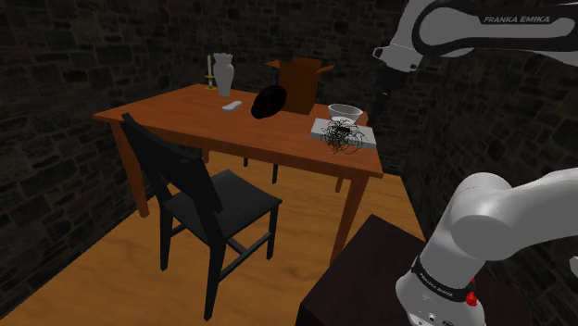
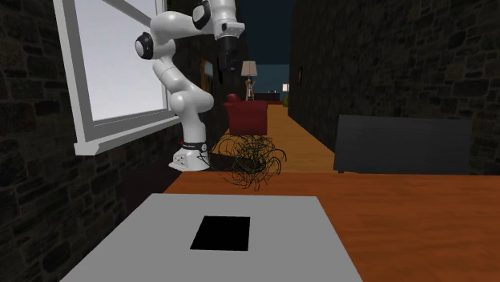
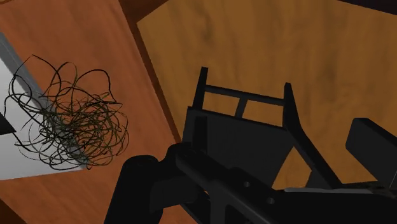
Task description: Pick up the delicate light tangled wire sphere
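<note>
This is only the approach: the end effector [image 1: 383, 95] hangs wide and empty, high above the desk [image 1: 232, 131], and next must descend gently around the tangled wire sphere [image 1: 340, 139].

Thin dark wire sphere [image 3: 67, 114] on a smooth wooden table [image 1: 185, 116] — rough stone walls [image 1: 56, 56].

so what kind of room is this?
Probably a dining room in a house: a wooden table with a black chair beside it, a vase on top, dark stone walls and a window.
</note>
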`<state>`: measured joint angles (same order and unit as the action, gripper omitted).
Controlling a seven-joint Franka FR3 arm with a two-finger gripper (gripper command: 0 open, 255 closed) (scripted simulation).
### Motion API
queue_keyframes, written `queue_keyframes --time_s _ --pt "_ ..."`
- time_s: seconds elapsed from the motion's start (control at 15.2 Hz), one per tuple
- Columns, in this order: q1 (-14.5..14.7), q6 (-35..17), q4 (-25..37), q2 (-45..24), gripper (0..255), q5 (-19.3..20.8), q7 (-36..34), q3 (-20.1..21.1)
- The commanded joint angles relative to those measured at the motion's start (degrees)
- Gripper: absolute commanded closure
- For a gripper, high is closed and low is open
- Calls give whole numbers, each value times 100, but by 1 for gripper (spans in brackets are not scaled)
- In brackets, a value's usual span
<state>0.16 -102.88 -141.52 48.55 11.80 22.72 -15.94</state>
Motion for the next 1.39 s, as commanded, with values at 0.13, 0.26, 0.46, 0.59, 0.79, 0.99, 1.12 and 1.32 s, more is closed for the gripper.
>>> queue_keyframes --time_s 0.13,0.26,0.46,0.59,0.79,0.99,1.12,1.32 --pt "2 -513 -65 -224 0 421 894 -620" --pt "38 -797 -29 -422 0 590 1327 -947" --pt "154 -1233 101 -788 0 781 1980 -1459" --pt "275 -1525 238 -1075 0 852 2425 -1816" --pt "540 -1953 514 -1560 0 852 3119 -2388" --pt "924 -2359 869 -2107 0 689 3873 -3026" --pt "1263 -2609 1146 -2513 0 458 4430 -3510" --pt "1944 -2937 1623 -3225 0 -166 5414 -4399"
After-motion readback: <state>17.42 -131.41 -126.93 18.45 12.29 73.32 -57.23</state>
